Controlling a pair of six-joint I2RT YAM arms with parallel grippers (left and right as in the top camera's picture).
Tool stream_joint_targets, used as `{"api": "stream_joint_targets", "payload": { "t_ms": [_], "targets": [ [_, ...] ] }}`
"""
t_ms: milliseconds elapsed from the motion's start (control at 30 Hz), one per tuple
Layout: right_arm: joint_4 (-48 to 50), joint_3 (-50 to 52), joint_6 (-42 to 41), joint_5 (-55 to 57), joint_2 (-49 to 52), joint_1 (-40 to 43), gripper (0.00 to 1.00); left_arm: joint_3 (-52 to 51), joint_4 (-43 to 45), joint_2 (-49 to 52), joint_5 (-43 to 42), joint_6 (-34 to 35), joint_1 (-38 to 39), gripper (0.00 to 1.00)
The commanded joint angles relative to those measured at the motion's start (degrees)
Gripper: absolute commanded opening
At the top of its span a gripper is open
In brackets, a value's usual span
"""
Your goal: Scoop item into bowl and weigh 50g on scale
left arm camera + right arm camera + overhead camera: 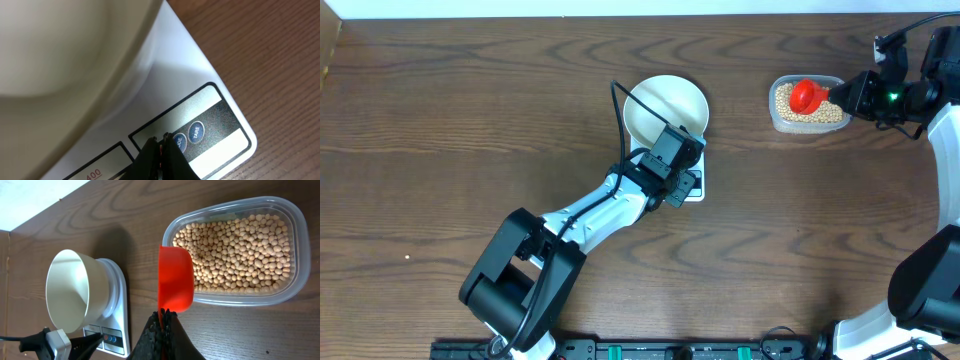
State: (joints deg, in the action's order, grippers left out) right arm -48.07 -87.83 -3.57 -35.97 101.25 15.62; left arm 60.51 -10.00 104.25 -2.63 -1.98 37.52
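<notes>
The white bowl (666,106) stands on the white scale (696,190) at the table's middle; it looks bare inside. My left gripper (686,183) is shut and empty, its tips over the scale's front panel, on one of the two round buttons (196,132). The bowl's wall (60,55) fills the upper left of the left wrist view. The beige beans (812,112) lie in a clear plastic tub (777,118) at the right. My right gripper (840,95) is shut on the handle of a red scoop (807,96) that hangs over the tub's near end. The scoop (175,280) faces sideways.
The tub (295,245) holds many beans (240,250). The bowl (70,287) and scale (119,325) show at the left of the right wrist view. The table's far edge meets a white wall (620,8). The left arm's cable (620,120) loops beside the bowl.
</notes>
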Motion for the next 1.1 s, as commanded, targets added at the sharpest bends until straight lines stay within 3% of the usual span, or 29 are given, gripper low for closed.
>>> {"api": "stream_joint_targets", "payload": {
  "t_ms": [0, 367, 667, 1067],
  "targets": [
    [-0.20, -1.03, 1.14, 0.09, -0.96, -0.28, 0.01, 1.60, 0.09, -1.92, 0.76, -1.03, -0.17, 0.07],
    [-0.20, -1.03, 1.14, 0.09, -0.96, -0.28, 0.01, 1.42, -3.56, -1.25, 0.72, -0.98, -0.20, 0.07],
    [-0.26, -1.03, 1.53, 0.07, -0.96, -0.28, 0.01, 0.46, -2.27, 2.99, 0.20, -0.81, -0.20, 0.07],
    [-0.61, -1.03, 1.55, 0.07, -0.96, -0.28, 0.01, 1.11, 0.31, 0.04, 0.92, -1.55, -0.28, 0.07]
  ]
}}
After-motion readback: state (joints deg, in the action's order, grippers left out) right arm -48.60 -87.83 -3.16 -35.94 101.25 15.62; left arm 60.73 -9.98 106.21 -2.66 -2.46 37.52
